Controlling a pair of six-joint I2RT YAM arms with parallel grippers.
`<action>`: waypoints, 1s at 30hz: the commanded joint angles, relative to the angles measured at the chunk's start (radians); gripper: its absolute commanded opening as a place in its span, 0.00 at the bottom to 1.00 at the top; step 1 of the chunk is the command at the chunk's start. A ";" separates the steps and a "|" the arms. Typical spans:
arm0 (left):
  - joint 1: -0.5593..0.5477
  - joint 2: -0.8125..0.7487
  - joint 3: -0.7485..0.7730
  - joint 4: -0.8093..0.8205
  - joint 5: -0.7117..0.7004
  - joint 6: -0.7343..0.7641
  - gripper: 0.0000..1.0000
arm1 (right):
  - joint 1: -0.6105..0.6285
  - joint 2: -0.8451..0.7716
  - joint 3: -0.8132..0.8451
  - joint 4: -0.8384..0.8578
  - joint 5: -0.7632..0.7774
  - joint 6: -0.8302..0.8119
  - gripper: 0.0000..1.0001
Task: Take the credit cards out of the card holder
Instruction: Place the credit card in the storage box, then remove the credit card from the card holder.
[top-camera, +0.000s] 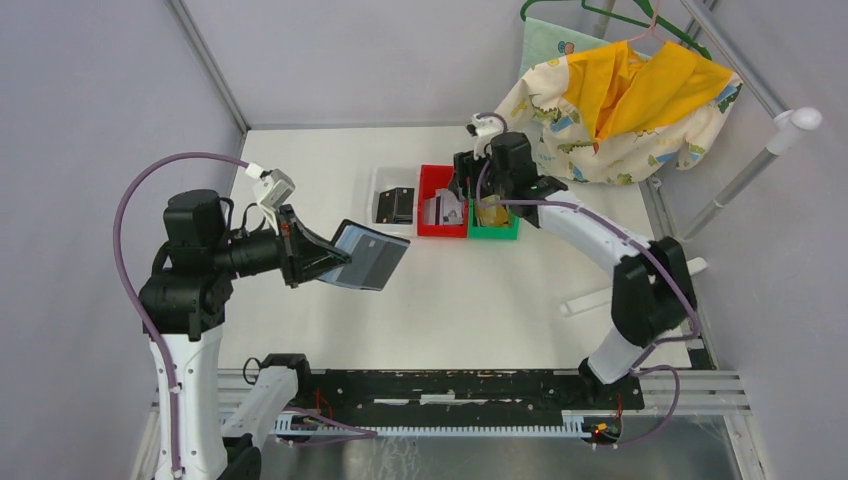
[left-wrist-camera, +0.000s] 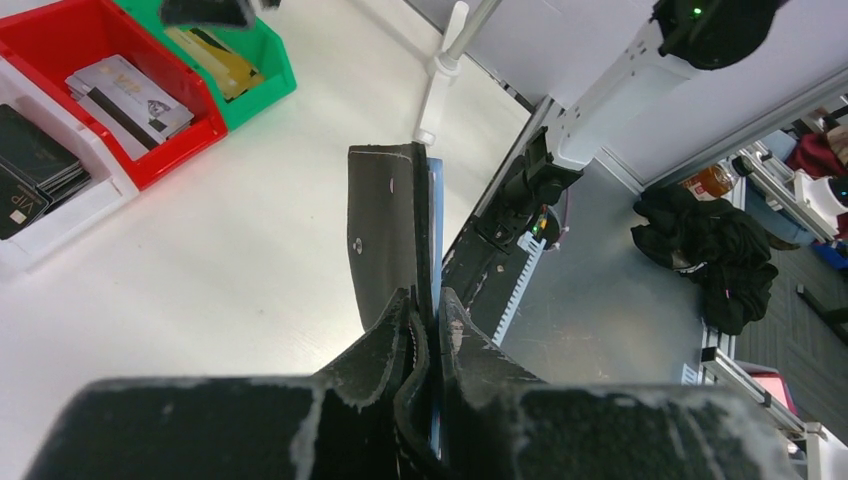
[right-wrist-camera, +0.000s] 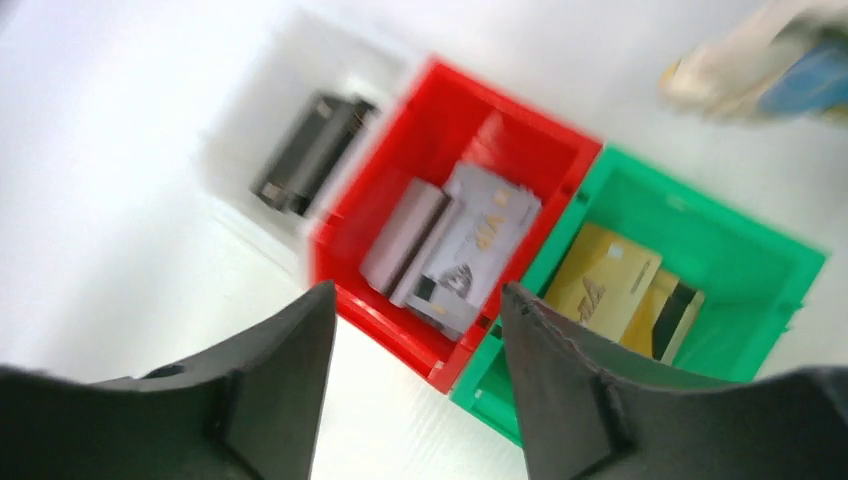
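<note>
Pinching one card holder (top-camera: 375, 258), left claw (left-wrist-camera: 435, 300), three bins (top-camera: 443, 232), right claw (right-wrist-camera: 418, 292) spread

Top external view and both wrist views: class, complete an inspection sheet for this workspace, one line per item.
Surface: white table, three bins at its far side.
Job's things: black folding card holder, blue-grey inside showing, held above the table; black cards in white plastic bin, silvery-grey cards in red bin, tan-gold cards in green bin.
Clutter: nothing seen.
Grippers: left gripper shut on the card holder; right gripper open, empty, above the red and green bins.
Cables: purple cables loop along both arms.
Surroundings: patterned cloth with yellow lining on hangers, far right corner.
</note>
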 joint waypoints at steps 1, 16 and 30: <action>0.000 -0.002 -0.007 0.017 0.052 0.065 0.02 | 0.008 -0.246 0.018 0.093 -0.143 -0.082 0.72; 0.000 0.052 -0.040 -0.238 0.097 0.379 0.02 | 0.343 -0.368 0.011 0.248 -0.839 -0.144 0.98; 0.000 0.091 -0.036 -0.365 0.144 0.525 0.02 | 0.461 -0.211 0.145 0.023 -0.839 -0.266 0.83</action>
